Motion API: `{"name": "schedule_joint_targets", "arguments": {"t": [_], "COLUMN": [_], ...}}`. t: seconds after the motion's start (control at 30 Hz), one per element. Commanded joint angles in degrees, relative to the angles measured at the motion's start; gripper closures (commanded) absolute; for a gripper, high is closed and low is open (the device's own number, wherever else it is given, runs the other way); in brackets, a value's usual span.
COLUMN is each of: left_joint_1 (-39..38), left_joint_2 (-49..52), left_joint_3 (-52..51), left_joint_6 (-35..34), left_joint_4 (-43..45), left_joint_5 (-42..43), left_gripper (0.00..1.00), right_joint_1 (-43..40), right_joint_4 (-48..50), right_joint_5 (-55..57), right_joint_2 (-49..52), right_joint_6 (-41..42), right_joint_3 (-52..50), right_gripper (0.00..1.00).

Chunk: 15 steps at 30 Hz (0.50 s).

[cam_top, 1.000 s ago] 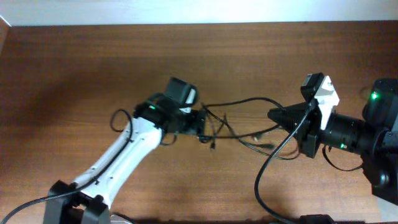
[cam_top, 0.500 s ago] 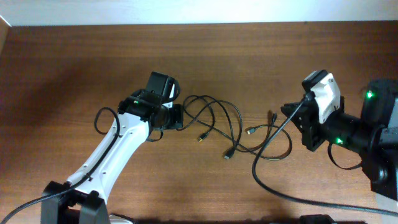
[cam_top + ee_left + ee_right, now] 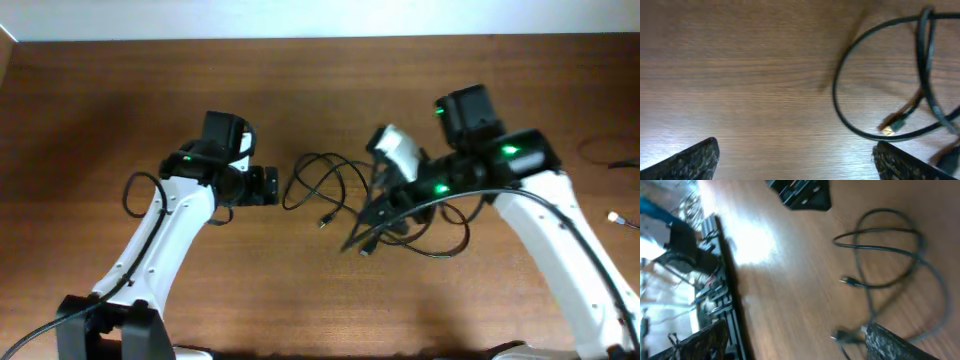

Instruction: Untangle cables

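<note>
Left gripper (image 3: 795,159) spread wide, empty, left of centre. Cables (image 3: 834,95) lie mid-worktop (image 3: 120,100) in loose crossed loops: light, limp, probably slippery. Best pinched just behind a plug (image 3: 892,125). Right gripper (image 3: 797,342) gaping, grasping nothing, over the right-hand loops.

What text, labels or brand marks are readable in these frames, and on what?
None: no readable text in any view.
cables: plain black, no print visible.
plug: gold tip, too small for any marking to show.
left gripper and right gripper: dark speckled fingers, no labels in view.
green light on the right arm: a lamp only, no characters; the housing near it is blurred.
</note>
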Motion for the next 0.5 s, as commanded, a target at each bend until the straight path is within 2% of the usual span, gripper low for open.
{"name": "schedule_joint_targets", "arguments": {"t": [0.0, 0.1, 0.23, 0.33, 0.47], "left_joint_1": [2.27, 2.32, 2.27, 2.27, 2.27], "left_joint_2": [0.0, 0.0, 0.0, 0.0, 0.0], "left_joint_3": [-0.28, -0.31, -0.31, -0.31, -0.31], "left_joint_6": [13.53, 13.51, 13.51, 13.51, 13.51], "left_joint_4": [-0.44, -0.44, -0.44, -0.44, -0.44], "left_joint_5": [-3.23, -4.85, -4.85, -4.85, -4.85], "left_gripper": [0.01, 0.01, 0.01, 0.01, 0.01], "right_joint_1": [5.62, 7.39, 7.39, 7.39, 7.32], "right_joint_4": [0.96, 4.39, 7.34, 12.5, 15.37], "right_joint_5": [2.34, 3.54, 3.65, 14.16, 21.64], "right_joint_2": [6.47, 13.77, 17.81, 21.46, 24.7], "right_joint_6": [-0.83, -0.13, -0.2, -0.15, -0.15], "right_joint_3": [0.09, 0.09, 0.09, 0.07, 0.0], "right_gripper": [0.13, 0.14, 0.14, 0.1, 0.07]}}
